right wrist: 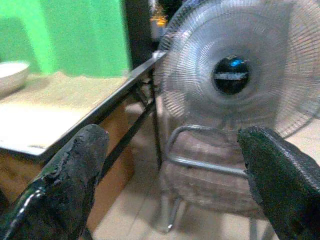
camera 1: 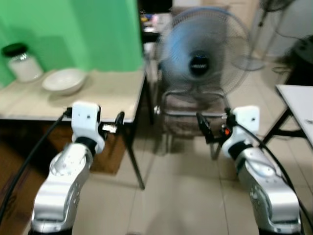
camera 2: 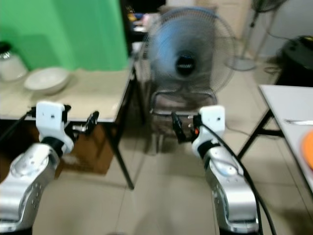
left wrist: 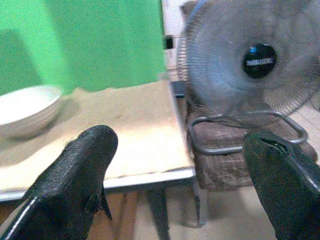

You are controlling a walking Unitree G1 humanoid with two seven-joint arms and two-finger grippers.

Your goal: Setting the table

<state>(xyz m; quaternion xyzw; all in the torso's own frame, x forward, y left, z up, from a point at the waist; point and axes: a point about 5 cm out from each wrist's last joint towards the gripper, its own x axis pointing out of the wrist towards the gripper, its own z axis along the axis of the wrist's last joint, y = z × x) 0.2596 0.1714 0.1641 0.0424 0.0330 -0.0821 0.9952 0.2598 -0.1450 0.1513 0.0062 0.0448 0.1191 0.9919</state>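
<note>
Both arms raised in front, nothing carried. Left gripper (camera 1: 119, 119) and right gripper (camera 1: 201, 122): fingers spread apart, empty, probably carried ready while walking; head views are blurred. Left gripper hangs near the near right corner of the tabletop (camera 1: 112, 93). Farther left on it, the white bowl (camera 1: 64, 80), likely the item to fetch, with a black-lidded jar (camera 1: 22, 62) just beside it by the green wall. Straight ahead, a fan (camera 1: 200, 58) stands on a chair. Second table (camera 1: 298, 105) at right.

Two silver metallic arms, white boxy wrist blocks, black cable along each. Left gripper (camera 1: 119, 119) and right gripper (camera 1: 203, 125): long black rough-textured fingers (left wrist: 80, 180).
</note>
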